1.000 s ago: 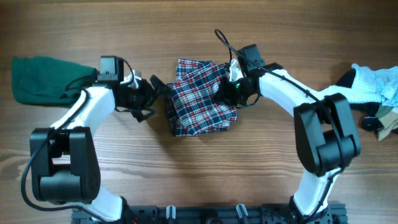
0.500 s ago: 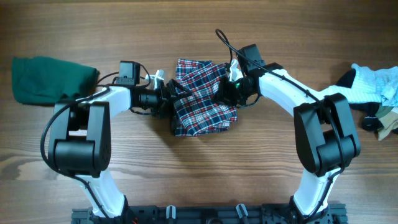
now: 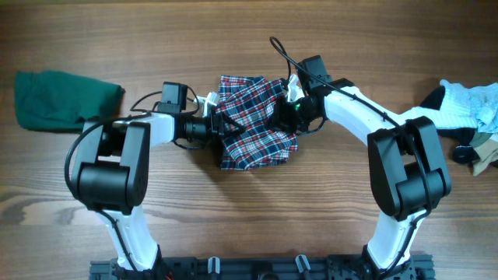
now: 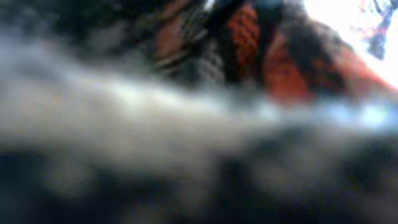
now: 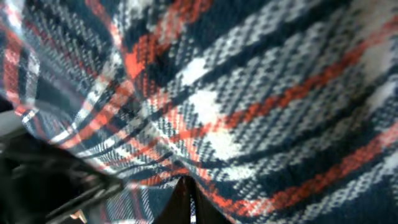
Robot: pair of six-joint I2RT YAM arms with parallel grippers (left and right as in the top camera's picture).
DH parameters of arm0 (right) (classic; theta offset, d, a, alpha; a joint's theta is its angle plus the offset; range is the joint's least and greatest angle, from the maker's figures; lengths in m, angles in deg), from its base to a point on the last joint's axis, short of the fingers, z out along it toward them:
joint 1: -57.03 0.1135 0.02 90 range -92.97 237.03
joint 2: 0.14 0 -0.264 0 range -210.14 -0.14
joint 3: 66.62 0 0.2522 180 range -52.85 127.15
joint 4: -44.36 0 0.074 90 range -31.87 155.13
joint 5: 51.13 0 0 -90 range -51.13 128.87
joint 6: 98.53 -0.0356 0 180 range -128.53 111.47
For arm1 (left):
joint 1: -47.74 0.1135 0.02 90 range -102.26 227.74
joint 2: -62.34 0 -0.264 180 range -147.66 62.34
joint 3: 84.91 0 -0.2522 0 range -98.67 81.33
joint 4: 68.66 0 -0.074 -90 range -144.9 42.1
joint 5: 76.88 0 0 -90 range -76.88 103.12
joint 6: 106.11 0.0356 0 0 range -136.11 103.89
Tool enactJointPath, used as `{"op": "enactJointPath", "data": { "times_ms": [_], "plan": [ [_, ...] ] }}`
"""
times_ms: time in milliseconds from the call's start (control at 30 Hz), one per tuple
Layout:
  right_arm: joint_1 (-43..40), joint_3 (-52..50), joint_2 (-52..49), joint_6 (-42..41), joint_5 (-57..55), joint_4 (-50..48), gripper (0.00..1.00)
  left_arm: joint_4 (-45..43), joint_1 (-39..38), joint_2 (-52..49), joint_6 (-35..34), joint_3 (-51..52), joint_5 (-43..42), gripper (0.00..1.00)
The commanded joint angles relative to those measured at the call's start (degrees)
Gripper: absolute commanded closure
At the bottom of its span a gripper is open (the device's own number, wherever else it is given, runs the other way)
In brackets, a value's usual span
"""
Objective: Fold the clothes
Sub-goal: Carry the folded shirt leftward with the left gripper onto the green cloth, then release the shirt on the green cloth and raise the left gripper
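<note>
The clothes in hand are a red, navy and white plaid garment (image 3: pixel 253 124), lying crumpled at mid-table. My left gripper (image 3: pixel 220 126) is pushed into its left edge, fingers closed over the fabric. In the left wrist view only blurred plaid cloth (image 4: pixel 249 43) shows, right against the lens, and the fingers cannot be made out. My right gripper (image 3: pixel 282 115) is at the garment's upper right edge. In the right wrist view its tips (image 5: pixel 186 186) are shut together, pinching a fold of the plaid (image 5: pixel 249 93).
A dark green garment (image 3: pixel 62 99) lies at the far left of the wooden table. More clothes, light blue, white and dark (image 3: pixel 467 109), are heaped at the right edge. Both arms reach inward from the near side.
My left arm has swung right from beside the green garment to the plaid's left edge, and its jaws have closed from wide open. The right arm and its grip have not moved.
</note>
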Motion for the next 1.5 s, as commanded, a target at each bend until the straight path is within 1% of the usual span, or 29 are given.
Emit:
{"op": "enactJointPath", "data": {
  "times_ms": [0, 67, 100, 167, 233, 267, 367, 433, 500, 600, 667, 733, 800, 900, 967, 1100, 1200, 1233, 1267, 1300, 1333, 1367, 1400, 1433, 1467],
  "plan": [
    [0.3, 0.3, -1.6, 2.2, -0.4, 1.1, 0.96, -1.2, -1.0, -1.0, -0.5, 0.5, -1.7, 0.96],
    [0.0, 0.3, -1.6, 3.7, -2.8, 2.6, 0.96, -3.7, -1.0, -0.9, -0.9, 0.5, -6.4, 0.96],
    [-0.5, 0.3, -1.5, 3.8, -3.2, 3.4, 0.96, -3.6, -1.0, -0.5, -1.6, 0.4, -6.6, 0.96],
    [-1.9, 0.4, 0.1, 7.6, -3.0, 3.7, 0.96, -3.5, -0.9, 1.4, -1.8, 0.4, -6.5, 0.96],
    [-4.2, 0.4, 6.3, 11.9, -3.5, 4.7, 0.96, -3.4, 0.0, 5.6, -3.2, 0.4, -6.3, 0.96],
    [-5.1, 0.4, 9.5, 12.6, -3.8, 4.9, 0.96, -3.5, 1.0, 8.4, -3.8, 0.4, -6.0, 0.96],
    [-8.2, 0.4, 21.9, 12.3, -6.3, 5.2, 0.95, -3.4, 5.3, 18.2, -7.5, 0.4, -4.7, 0.96],
    [-8.4, 0.4, 25.7, 11.4, -9.4, 6.3, 0.92, -4.0, 8.1, 23.6, -10.1, 0.4, -4.1, 0.96],
    [-8.4, 0.4, 26.7, 10.8, -10.5, 7.8, 0.92, -5.5, 11.6, 28.7, -14.5, 0.4, -3.5, 0.96],
    [-8.4, 0.3, 26.3, 10.9, -10.5, 9.9, 0.93, -9.4, 17.1, 33.0, -19.0, 0.4, -3.2, 0.96],
    [-8.4, 0.3, 26.3, 11.0, -10.5, 10.8, 0.94, -12.3, 24.6, 35.5, -21.9, 0.4, -3.3, 0.96],
    [-8.4, 0.3, 26.3, 11.1, -10.5, 12.3, 0.95, -12.7, 33.2, 36.3, -22.6, 0.4, -3.0, 0.96],
    [-8.4, 0.3, 26.3, 11.1, -10.6, 13.3, 0.96, -13.0, 42.6, 36.2, -22.6, 0.4, -2.2, 0.96],
    [-8.4, 0.3, 26.3, 11.1, -10.6, 13.9, 0.96, -17.1, 51.9, 35.8, -22.4, 0.4, -1.3, 0.96],
    [-8.4, 0.3, 26.3, 11.1, -10.6, 14.6, 0.96, -20.6, 56.4, 33.9, -22.3, 0.4, -1.3, 0.96],
    [-8.4, 0.3, 26.3, 11.0, -10.8, 15.6, 0.96, -26.0, 57.5, 24.8, -21.7, 0.4, -1.4, 0.96],
    [-8.4, 0.3, 26.3, 11.1, -10.8, 16.7, 0.96, -30.9, 57.5, 15.5, -21.5, 0.4, -2.7, 0.96],
    [-8.4, 0.3, 26.3, 11.0, -10.7, 16.9, 0.96, -31.9, 57.4, 10.3, -19.3, 0.4, -3.1, 0.96],
    [-8.4, 0.3, 26.3, 11.0, -10.7, 17.0, 0.96, -31.8, 57.4, 7.5, -15.9, 0.4, -3.1, 0.96],
    [-8.4, 0.3, 26.3, 11.0, -10.7, 17.5, 0.96, -31.2, 57.4, 3.8, -13.2, 0.4, -3.3, 0.96],
    [-8.4, 0.3, 26.3, 11.0, -10.7, 18.1, 0.96, -30.7, 57.4, 1.9, -11.9, 0.4, -3.3, 0.96],
    [-8.4, 0.3, 26.3, 11.1, -10.7, 18.5, 0.96, -28.2, 57.4, -0.3, -9.2, 0.4, -3.3, 0.96],
    [-8.4, 0.3, 26.3, 11.1, -10.7, 18.5, 0.96, -25.2, 57.4, -0.8, -6.8, 0.4, -2.9, 0.9],
    [-8.4, 0.3, 26.3, 11.0, -10.7, 18.5, 0.96, -21.9, 57.4, -0.9, -5.1, 0.4, -2.1, 0.67],
    [-8.4, 0.3, 26.3, 11.1, -10.7, 18.5, 0.96, -20.0, 57.5, -0.9, -5.0, 0.4, -2.3, 0.42]
  ]
}}
